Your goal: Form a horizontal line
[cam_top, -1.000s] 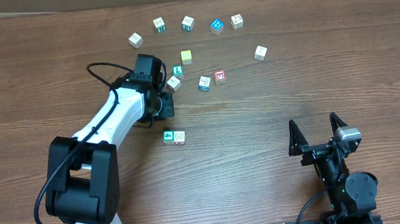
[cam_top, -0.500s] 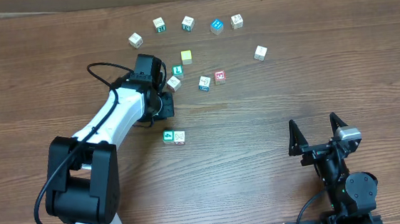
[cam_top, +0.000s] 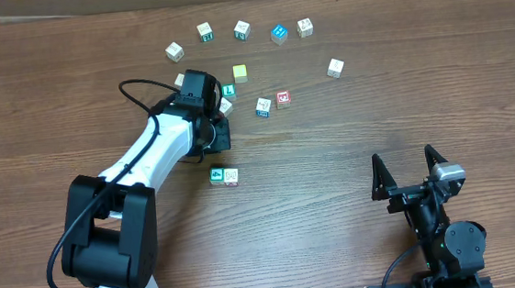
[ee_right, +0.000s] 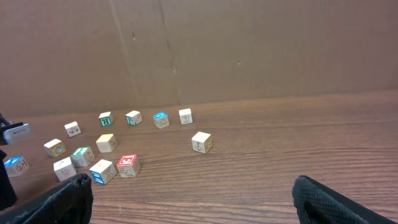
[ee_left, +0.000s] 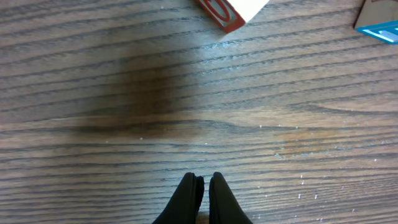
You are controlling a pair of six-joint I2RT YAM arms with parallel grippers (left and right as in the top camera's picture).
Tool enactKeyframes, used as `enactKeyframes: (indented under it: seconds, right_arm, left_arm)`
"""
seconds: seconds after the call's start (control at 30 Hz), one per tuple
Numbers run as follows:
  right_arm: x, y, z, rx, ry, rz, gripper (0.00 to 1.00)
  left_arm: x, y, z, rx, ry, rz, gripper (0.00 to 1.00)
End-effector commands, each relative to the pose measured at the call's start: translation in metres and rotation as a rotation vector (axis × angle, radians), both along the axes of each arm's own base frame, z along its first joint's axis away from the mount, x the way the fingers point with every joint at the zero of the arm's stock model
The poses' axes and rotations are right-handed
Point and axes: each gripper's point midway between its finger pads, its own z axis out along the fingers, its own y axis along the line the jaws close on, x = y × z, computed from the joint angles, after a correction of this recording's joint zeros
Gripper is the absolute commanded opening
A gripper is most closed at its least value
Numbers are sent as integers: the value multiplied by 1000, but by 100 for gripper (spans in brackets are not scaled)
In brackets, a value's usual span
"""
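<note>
Green cube with white mark (cam_top: 216,175) and white cube (cam_top: 231,175) are noted touching side by side, a short row on the table (cam_top: 339,248), left of centre. Green "L" cube (cam_top: 228,91) is set well apart from that pair, farther back and just beside the left arm's wrist. Red-faced cube (cam_top: 282,98) lies to its right, with a blue-and-white cube (cam_top: 263,107) between the two. Left gripper (cam_top: 220,136) is held low over bare wood between the pair and the "L" cube. Its jaws are pressed together on nothing, as is seen in the left wrist view (ee_left: 200,190). A cube with a red face (ee_left: 229,12) is cut off by that view's top edge; which cube it is cannot be told. Yellow cube (cam_top: 240,73) sits just behind the "L" cube. Blue "X" cube (cam_top: 278,34) is placed in a loose arc of cubes near the table's far edge. Right gripper (cam_top: 402,156) is stationed near the front right, jaws wide apart and empty, well apart from every cube. Bare wood is recorded from the pair rightward to that gripper and along the front edge.
</note>
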Motion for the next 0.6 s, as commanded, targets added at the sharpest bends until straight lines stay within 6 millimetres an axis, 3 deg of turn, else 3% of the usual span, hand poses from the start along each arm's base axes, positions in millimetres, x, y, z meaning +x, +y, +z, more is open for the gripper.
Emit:
enactKeyframes:
  seconds: [0.0,0.57]
  right_arm:
    - [0,1,-1,-8,-7,5,100]
    - [0,1,-1,-8,-7,5,100]
  left_arm:
    - [0,6,-9,47,6,16,4]
    - [0,7,-10,52,8,17,4]
